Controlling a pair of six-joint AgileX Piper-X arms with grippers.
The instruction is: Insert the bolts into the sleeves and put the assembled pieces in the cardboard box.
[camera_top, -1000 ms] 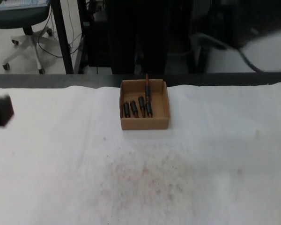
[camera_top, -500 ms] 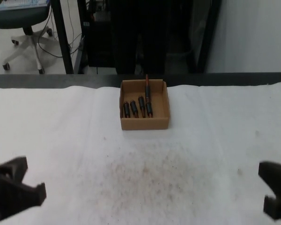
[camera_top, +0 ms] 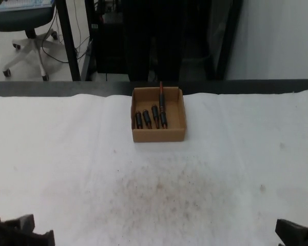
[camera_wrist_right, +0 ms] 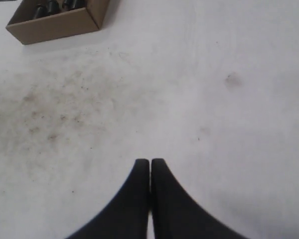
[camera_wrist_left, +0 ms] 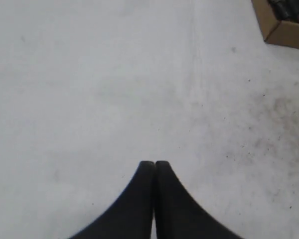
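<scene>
The cardboard box [camera_top: 158, 134] stands at the far middle of the white-covered bench, with several dark assembled bolt-and-sleeve pieces [camera_top: 150, 118] lying inside; one longer piece [camera_top: 161, 100] leans against its back wall. A corner of the box [camera_wrist_left: 284, 34] appears in the left wrist view, and the box [camera_wrist_right: 55, 25] also sits far off in the right wrist view. My left gripper [camera_wrist_left: 154, 164] is shut with nothing in it, low over bare cloth at the near left [camera_top: 20, 230]. My right gripper [camera_wrist_right: 150, 162] is shut and empty at the near right [camera_top: 297, 233].
A speckled brown stain [camera_top: 159, 192] marks the cloth in front of the box. The bench's dark far edge [camera_top: 66, 87] runs behind the cloth. An office chair [camera_top: 28, 25] and dark frame legs stand in the room beyond.
Both arms have drawn back toward the near edge of the bench, sinking lower in the high view. The box and its contents have not moved.
</scene>
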